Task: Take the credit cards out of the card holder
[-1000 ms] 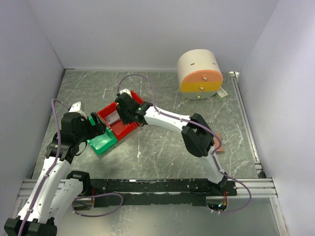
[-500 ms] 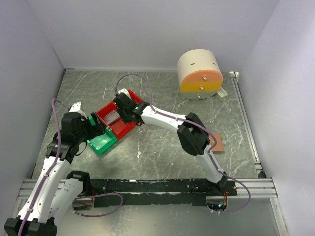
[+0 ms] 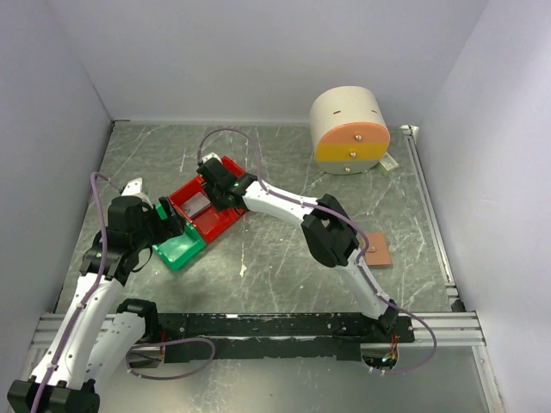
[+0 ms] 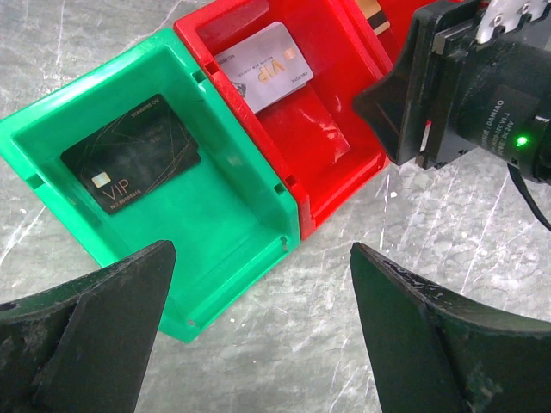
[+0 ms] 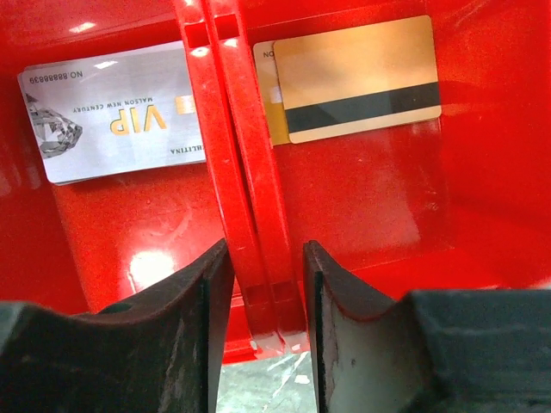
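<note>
A silver card [image 5: 112,125] and a gold card [image 5: 357,77] lie in two adjoining red bins [image 3: 225,220]. A black card [image 4: 129,163] lies in the green bin [image 3: 179,249]. My right gripper [image 5: 267,284] straddles the red bins' paired walls [image 5: 250,198]. Its fingers [image 5: 211,292] stand close on either side, with a slim gap showing on the right. My left gripper [image 4: 263,335] hangs wide open and empty over bare table at the green bin's near corner. The small brown card holder [image 3: 377,255] lies flat on the table to the right, apart from both grippers.
A big cream cylinder with an orange band [image 3: 349,129] stands at the back right, with a small pale item [image 3: 389,161] beside it. White walls enclose the table on three sides. A black rail [image 3: 301,327] runs along the near edge.
My right arm has come down a little over the red bins and its jaws have narrowed around the walls. The card holder shows more fully. The left arm is still.
</note>
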`<state>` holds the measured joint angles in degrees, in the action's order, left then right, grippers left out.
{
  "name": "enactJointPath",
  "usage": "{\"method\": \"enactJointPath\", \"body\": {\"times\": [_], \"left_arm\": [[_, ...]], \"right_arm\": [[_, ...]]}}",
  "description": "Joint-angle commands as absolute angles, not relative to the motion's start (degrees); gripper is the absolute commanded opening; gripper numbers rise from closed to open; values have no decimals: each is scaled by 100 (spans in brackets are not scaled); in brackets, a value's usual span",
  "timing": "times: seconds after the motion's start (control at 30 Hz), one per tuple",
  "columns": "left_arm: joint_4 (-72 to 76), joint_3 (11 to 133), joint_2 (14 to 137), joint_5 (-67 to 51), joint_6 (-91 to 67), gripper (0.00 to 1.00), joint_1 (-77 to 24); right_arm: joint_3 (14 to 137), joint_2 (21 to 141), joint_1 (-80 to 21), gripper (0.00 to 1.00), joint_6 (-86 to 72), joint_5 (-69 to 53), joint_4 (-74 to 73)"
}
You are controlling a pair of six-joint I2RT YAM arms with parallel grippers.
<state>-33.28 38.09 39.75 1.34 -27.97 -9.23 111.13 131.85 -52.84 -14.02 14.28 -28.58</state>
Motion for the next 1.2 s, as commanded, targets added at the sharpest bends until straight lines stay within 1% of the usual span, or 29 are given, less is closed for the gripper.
{"method": "enactJointPath", "body": {"times": [0.0, 0.17, 0.2, 0.23, 0.3, 0.7, 1.0, 1.17], "left_arm": [[-3375, 4022, 3962, 202, -2845, 95, -949], [-3358, 4005, 3958, 165, -2843, 95, -949], [-3357, 4007, 3970, 154, -2846, 95, -951], [-3364, 4008, 3989, 155, -2843, 95, -956], [-3374, 4010, 4021, 156, -2855, 95, -953], [-3373, 4014, 4060, 108, -2856, 95, -959], [-3379, 3996, 4043, 87, -2861, 95, -997], [-3376, 3994, 4061, 73, -2858, 95, -1010]], "right_arm": [[11321, 13298, -5265, 36, -1286, 1615, -2785], [11083, 13118, -5256, 29, -1394, 1957, -2742], [10979, 13047, -5249, 28, -1426, 2020, -2697], [10865, 12968, -5243, 24, -1477, 2072, -2653], [10546, 12807, -5227, 22, -1561, 2121, -2500], [9154, 11783, -5016, 21, -2363, 2740, -2540], [7756, 10681, -4535, 21, -3255, 2876, -2722], [7357, 10280, -4465, 22, -3425, 2992, -2826]]}}
